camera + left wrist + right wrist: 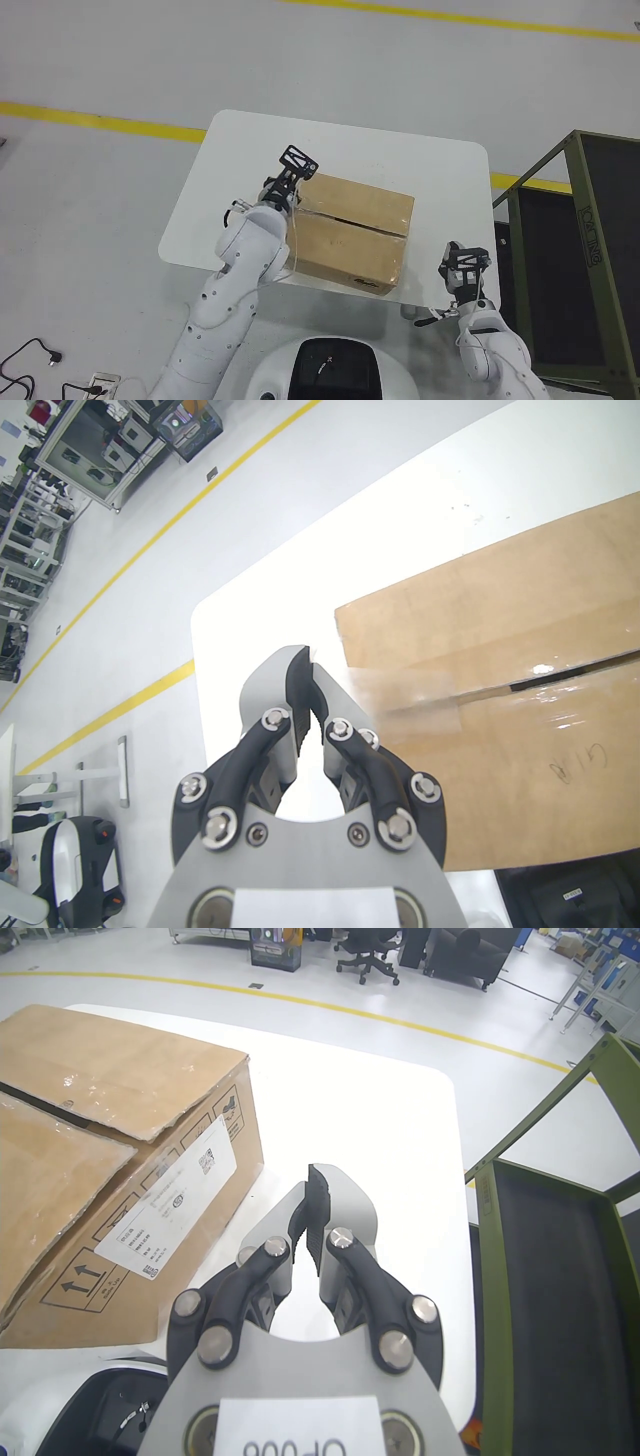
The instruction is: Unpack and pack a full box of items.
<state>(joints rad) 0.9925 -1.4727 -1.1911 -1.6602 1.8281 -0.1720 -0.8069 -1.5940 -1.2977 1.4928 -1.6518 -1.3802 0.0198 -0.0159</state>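
Contents of the box are hidden, because both top flaps lie shut, with only a thin dark slit along the seam between them. Clear tape covers this seam, and one loose end of it reaches past the left edge of the box, just beside the left end effector, which is at the far left corner of the box. Its fingertips are pressed together; whether the tape end is caught between them, I cannot tell. A pen scribble on the near flap is hard to make out. The right end effector also has its fingers closed together, holding nothing, above the near right corner of the counter, apart from the box. The box sits in the middle of the counter, close to the near edge, with a white label on its right wall. A green metal cart stands on the floor just beside the right edge of the counter. The counter is white; the floor is pale grey with a yellow line, and office chairs stand far behind
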